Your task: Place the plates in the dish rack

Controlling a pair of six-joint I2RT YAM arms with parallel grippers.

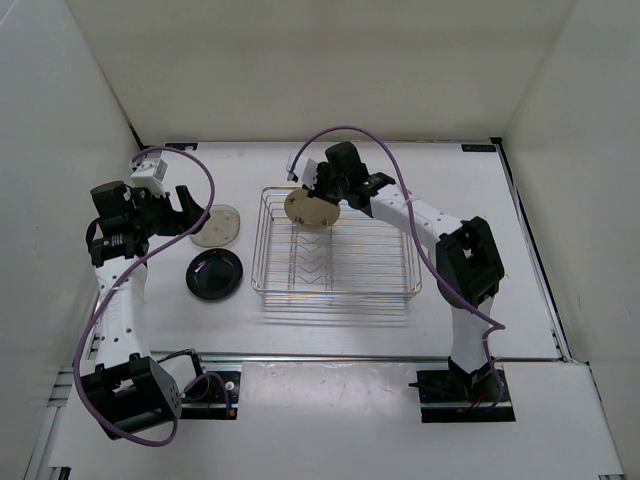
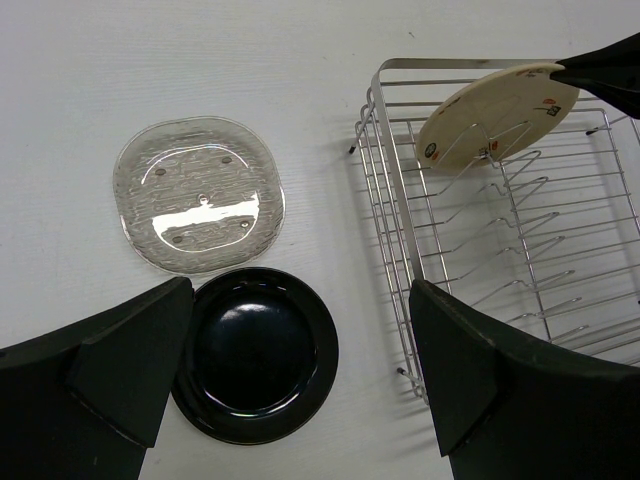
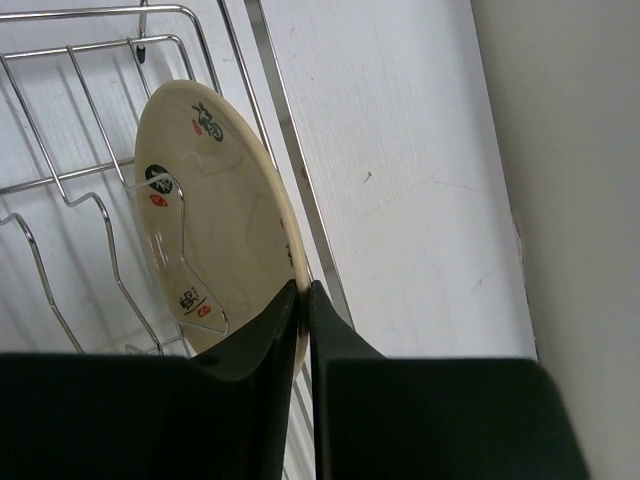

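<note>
1. One tan plate point(image 3: 215, 220) leans on a divider point(image 3: 185, 250) at the far end of the dish rack point(image 1: 330, 293), rim pinched by my right gripper point(image 3: 303, 300).
2. My left gripper point(image 2: 300, 340) hangs wide open.
3. Risk: releasing it unseated lets it topple.

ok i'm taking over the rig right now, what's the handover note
Right gripper: shut on the rim of the tan plate, which stands on edge in a divider at the far end of the dish rack.
Left gripper: open, empty, above the table left of the rack.
Lying flat there: clear plate and black plate.
Done: tan plate slotted, not yet released.
Left: release it, load the other two.
</note>
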